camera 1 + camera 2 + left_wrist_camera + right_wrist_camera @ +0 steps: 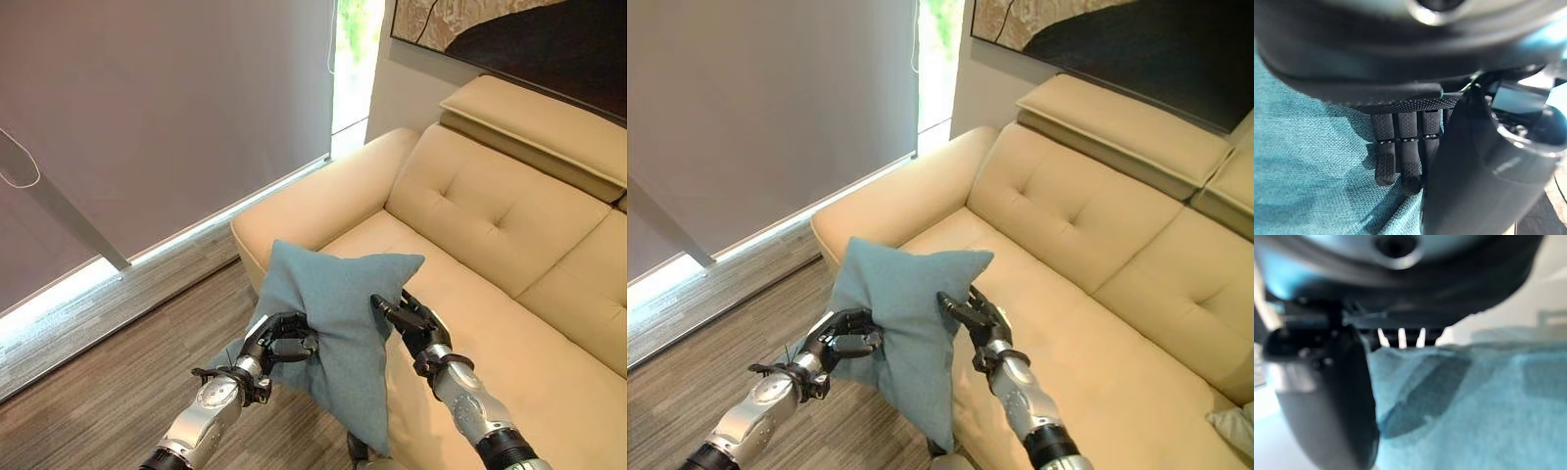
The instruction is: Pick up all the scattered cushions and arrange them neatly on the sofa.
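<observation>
A teal cushion [333,313] hangs in the air between my two hands, over the front edge of the beige sofa [490,215] near its left armrest. My left hand [279,341] grips the cushion's left side, and in the left wrist view its fingers [1400,152] curl into the teal fabric [1303,161]. My right hand [416,323] is open at the cushion's right edge. In the right wrist view the thumb [1327,396] lies on the near face of the cushion [1488,421] and the fingers reach behind it. The cushion's lower corner points down.
A pale cushion [1234,426] lies on the sofa seat at the far right. The sofa's armrest [313,201] is just behind the held cushion. Wooden floor [98,382] and a grey window blind [167,108] lie to the left. A dark picture [529,39] hangs above the backrest.
</observation>
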### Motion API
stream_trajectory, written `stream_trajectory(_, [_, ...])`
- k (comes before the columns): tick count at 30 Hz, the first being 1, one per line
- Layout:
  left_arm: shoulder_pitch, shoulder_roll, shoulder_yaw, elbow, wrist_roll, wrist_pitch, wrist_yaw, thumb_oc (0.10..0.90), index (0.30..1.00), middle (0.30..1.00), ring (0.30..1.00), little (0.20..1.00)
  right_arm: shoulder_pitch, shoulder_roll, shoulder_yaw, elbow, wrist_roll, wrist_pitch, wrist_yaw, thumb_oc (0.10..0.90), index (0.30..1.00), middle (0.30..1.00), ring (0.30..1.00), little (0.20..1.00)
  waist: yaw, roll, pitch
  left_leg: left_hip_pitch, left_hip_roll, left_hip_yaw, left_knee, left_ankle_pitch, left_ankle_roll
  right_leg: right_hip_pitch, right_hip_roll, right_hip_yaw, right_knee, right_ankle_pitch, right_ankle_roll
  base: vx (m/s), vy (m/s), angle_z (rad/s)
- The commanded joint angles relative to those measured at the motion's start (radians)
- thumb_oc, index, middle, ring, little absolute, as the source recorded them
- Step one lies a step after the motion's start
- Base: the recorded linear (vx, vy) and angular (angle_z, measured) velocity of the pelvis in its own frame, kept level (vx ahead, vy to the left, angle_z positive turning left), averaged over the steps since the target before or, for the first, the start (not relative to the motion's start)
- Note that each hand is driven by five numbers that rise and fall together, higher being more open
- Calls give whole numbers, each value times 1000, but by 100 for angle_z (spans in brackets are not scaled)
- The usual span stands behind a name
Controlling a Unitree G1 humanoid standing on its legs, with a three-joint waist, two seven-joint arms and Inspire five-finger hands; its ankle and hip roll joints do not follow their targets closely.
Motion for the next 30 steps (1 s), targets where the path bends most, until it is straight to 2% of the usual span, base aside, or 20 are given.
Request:
stream_trajectory(1, [-144, -55, -42, -223, -61, -158, -176, 400, 300, 300, 300, 300, -123, 115, 89, -17, 39, -17, 118, 400, 300, 300, 300, 300, 17, -67, -109, -25, -5, -45, 2, -56, -9, 93, -31, -12, 62, -179, 73, -13, -20, 11])
stream_trajectory(8, [-123, -63, -27, -221, -49, -165, -184, 400, 300, 300, 300, 300, -90, 130, 81, -51, 29, -29, 127, 400, 300, 300, 300, 300, 13, -63, -113, -26, -5, -48, 2, -55, -10, 91, -31, -17, 65, -180, 73, -1, -2, 1])
stream_trajectory(16, [-86, -45, 25, -208, -50, -157, -175, 400, 300, 300, 300, 300, -47, 78, -5, -271, 10, -75, 102, 400, 300, 300, 300, 300, -7, -54, -120, -31, -4, -43, 2, -54, -8, 83, -32, -14, 69, -178, 75, 0, 0, 0])
stream_trajectory(17, [-86, -45, 25, -208, -50, -157, -175, 493, 439, 439, 439, 439, -46, 78, -5, -272, 10, -74, 102, 400, 300, 300, 300, 300, -7, -54, -120, -31, -4, -43, 2, -54, -8, 83, -32, -14, 69, -178, 75, 0, 0, 0])
stream_trajectory(18, [-76, -39, 52, -217, -54, -163, -166, 800, 900, 900, 900, 900, -47, 62, -33, -320, -11, -91, 90, 400, 300, 300, 300, 300, -9, -52, -121, -29, -4, -42, 2, -56, -6, 83, -32, -13, 69, -177, 75, 0, 0, 0])
stream_trajectory(26, [-7, -69, 170, -207, -88, -173, -99, 800, 900, 900, 900, 900, -30, 15, -109, -465, -79, -123, 67, 400, 300, 300, 300, 300, -5, -55, -127, -23, -6, -46, 2, -60, -3, 89, -32, -14, 64, -180, 74, 0, 0, 0])
stream_trajectory(30, [64, -82, 319, -213, -56, -196, 0, 800, 900, 900, 900, 900, 17, -29, -153, -534, -116, -116, 64, 400, 300, 300, 300, 300, 13, -69, -121, -27, -6, -52, 2, -56, -5, 90, -31, -18, 55, -177, 73, 0, 0, 0])
